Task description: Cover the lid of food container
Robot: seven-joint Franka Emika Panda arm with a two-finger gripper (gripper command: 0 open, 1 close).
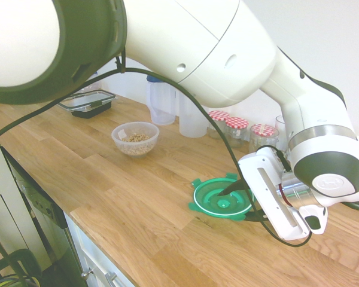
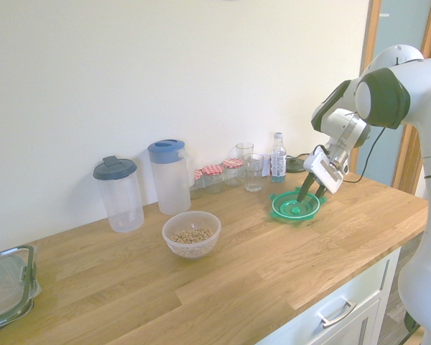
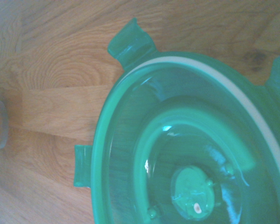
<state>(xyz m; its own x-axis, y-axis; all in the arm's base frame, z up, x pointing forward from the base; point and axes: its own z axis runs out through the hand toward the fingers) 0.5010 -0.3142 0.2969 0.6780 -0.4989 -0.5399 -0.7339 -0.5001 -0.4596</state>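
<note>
I have the tool angled down over the green lid, which lies flat on the wooden counter with its ridged side up. Its two dark fingers stand apart, one reaching into the lid's hollow and the other at the rim on the near side, so I read the tool as open and straddling the edge, with nothing lifted. From the wrist camera I see the lid's clip tabs and pale ring up close. The bowl with brownish cereal bits sits well apart from the lid. Behind it stand two jugs, and by the wall some jars.
</note>
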